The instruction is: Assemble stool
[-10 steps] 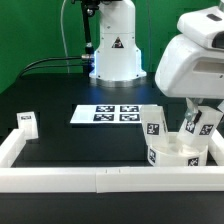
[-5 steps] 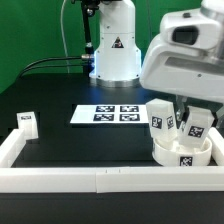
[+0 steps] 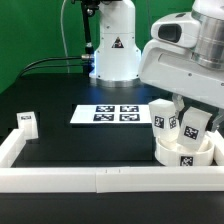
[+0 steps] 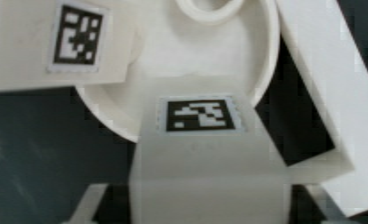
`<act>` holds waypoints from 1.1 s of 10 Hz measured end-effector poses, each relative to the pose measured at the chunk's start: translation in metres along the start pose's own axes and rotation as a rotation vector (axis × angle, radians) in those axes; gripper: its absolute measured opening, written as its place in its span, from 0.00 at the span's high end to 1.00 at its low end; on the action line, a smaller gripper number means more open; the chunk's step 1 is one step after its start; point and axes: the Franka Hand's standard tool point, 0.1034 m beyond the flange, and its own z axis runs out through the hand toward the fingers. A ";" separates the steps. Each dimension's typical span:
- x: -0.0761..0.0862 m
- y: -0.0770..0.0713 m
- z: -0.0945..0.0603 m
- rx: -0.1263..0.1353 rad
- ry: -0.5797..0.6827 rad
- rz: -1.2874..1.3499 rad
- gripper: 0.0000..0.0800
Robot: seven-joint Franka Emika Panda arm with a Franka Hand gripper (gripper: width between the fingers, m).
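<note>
The round white seat disc (image 3: 186, 153) lies at the exterior view's right, against the border rail. Two chunky white tagged legs stand in it, one (image 3: 162, 118) nearer the exterior view's left and one (image 3: 196, 126) on its right. My gripper (image 3: 188, 110) hangs right over them. In the wrist view a tagged leg (image 4: 206, 118) fills the whole gap between my fingers (image 4: 103, 202), so the gripper (image 4: 207, 197) is shut on it. The seat disc (image 4: 124, 110) and another leg (image 4: 74, 45) lie behind it. A third leg (image 3: 26, 122) rests at the far left.
The marker board (image 3: 110, 114) lies flat mid-table. The long white border rail (image 3: 90, 178) runs along the front and up both sides. The robot base (image 3: 112, 50) stands at the back. The arm's bulky white body (image 3: 185, 60) hides much of the right side.
The arm has swung toward the exterior view's left and settled over the seat disc. The left-standing leg now sits slightly higher and further right.
</note>
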 end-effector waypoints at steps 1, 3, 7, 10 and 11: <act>0.006 0.004 0.001 0.028 0.032 0.069 0.58; 0.011 0.013 0.002 0.100 0.041 0.281 0.58; 0.011 0.011 0.001 0.114 0.028 0.594 0.58; 0.006 0.006 0.000 0.199 -0.004 1.049 0.58; 0.005 -0.001 -0.001 0.251 -0.006 1.169 0.58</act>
